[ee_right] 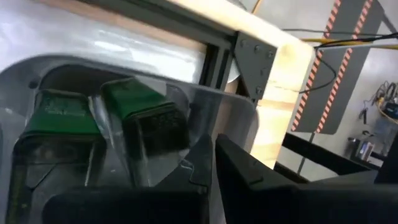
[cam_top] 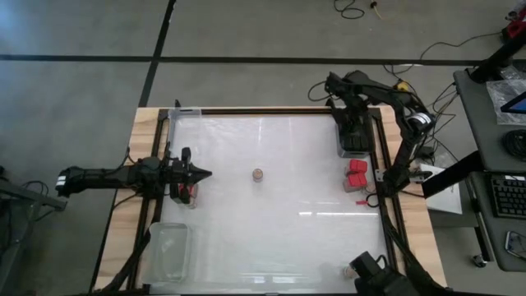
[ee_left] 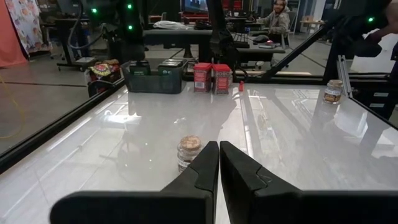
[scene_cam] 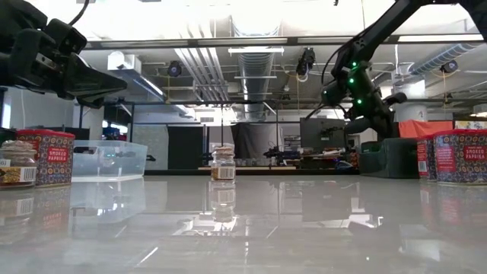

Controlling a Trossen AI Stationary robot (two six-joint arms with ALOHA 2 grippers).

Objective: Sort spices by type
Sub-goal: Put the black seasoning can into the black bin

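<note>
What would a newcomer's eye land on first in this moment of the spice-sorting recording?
Probably the lone round tan-topped jar standing by itself in the middle of the glossy white table. The left gripper, shut, points at it from the table's left side. At the right edge sit two red tins side by side, and beyond them the right gripper, shut, hovers at a clear tray holding dark green-topped boxes.

The dark left arm is stretched level from the left edge toward the middle, its two-finger left hand [cam_top: 201, 173] held with both fingers pressed together. The dark right arm is folded at the far right corner, its right hand [ee_right: 211, 155] pointed downward with fingers likewise closed.
</note>
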